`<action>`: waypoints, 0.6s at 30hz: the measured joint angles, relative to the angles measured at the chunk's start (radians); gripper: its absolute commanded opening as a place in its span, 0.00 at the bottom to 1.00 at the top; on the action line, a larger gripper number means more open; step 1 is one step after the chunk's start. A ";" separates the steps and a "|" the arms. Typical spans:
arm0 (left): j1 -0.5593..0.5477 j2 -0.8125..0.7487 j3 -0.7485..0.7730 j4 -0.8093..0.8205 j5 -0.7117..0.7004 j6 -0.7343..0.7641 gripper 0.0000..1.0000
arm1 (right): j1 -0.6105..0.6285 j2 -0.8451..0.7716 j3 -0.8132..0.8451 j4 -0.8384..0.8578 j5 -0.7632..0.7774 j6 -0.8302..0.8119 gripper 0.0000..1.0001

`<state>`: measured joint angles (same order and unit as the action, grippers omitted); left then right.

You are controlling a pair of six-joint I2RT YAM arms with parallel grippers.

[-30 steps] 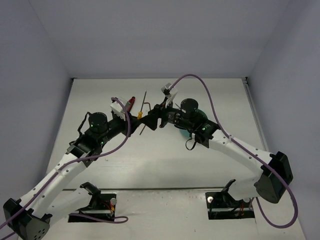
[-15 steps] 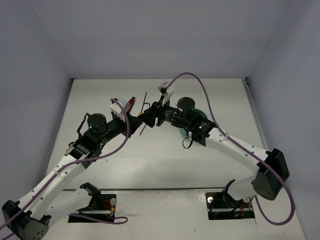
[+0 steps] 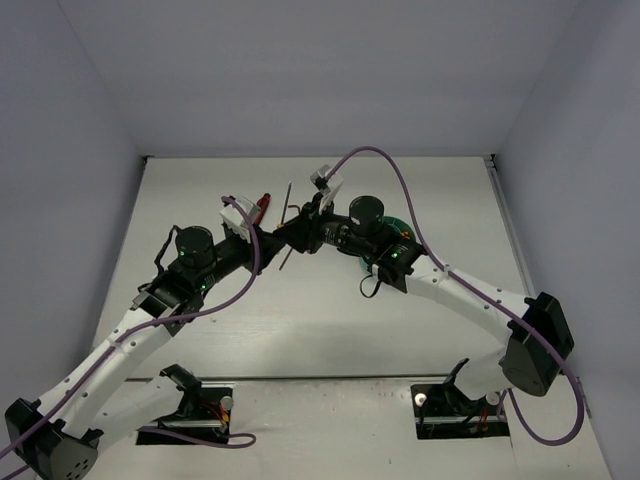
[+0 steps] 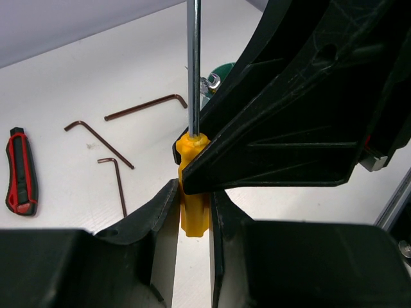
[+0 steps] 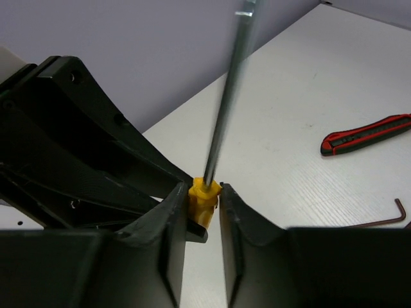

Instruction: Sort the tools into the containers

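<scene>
The left pincer [image 4: 194, 192] is closed down to a narrow gap and clamps the yellow handle of a screwdriver [image 4: 192, 218] between its two fingers. The bare steel shaft points away toward twelve o'clock in the left wrist view. The right pincer [image 5: 202, 192] meets it head-on. Its fingers press on the same handle from both sides, closer to where the shaft [image 5: 223, 102] begins. Both pincers therefore have hold of the one screwdriver, held up off the table [image 3: 330, 320].

From above, the two pincers meet at mid-table, the left [image 3: 262, 232] at nine o'clock of the right [image 3: 290, 235].

In the left wrist view, three dark hex keys lie on the table at about ten o'clock of the handle: a long one [image 4: 148, 106] farthest, one [image 4: 99, 136] in the middle and a short one [image 4: 117, 183] nearest. A red-and-black knife [image 4: 20, 170] lies flat at nine o'clock.

The teal tub [image 3: 397, 224] sits at three o'clock of the pincers, mostly hidden under the right arm.
</scene>
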<state>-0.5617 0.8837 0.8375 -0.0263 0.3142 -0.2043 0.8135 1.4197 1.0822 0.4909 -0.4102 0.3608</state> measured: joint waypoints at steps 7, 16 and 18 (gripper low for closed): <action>0.000 -0.001 0.000 0.000 -0.026 -0.021 0.76 | -0.001 -0.001 0.001 -0.011 0.026 -0.067 0.00; 0.004 0.041 0.080 -0.194 -0.201 -0.036 0.80 | -0.115 -0.058 -0.011 -0.112 0.175 -0.286 0.00; 0.028 0.084 0.148 -0.275 -0.229 -0.035 0.80 | -0.180 -0.077 -0.021 -0.114 0.202 -0.327 0.00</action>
<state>-0.5333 0.9676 0.9854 -0.3017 0.0856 -0.2398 0.6332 1.3427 1.0613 0.3771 -0.2087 0.0335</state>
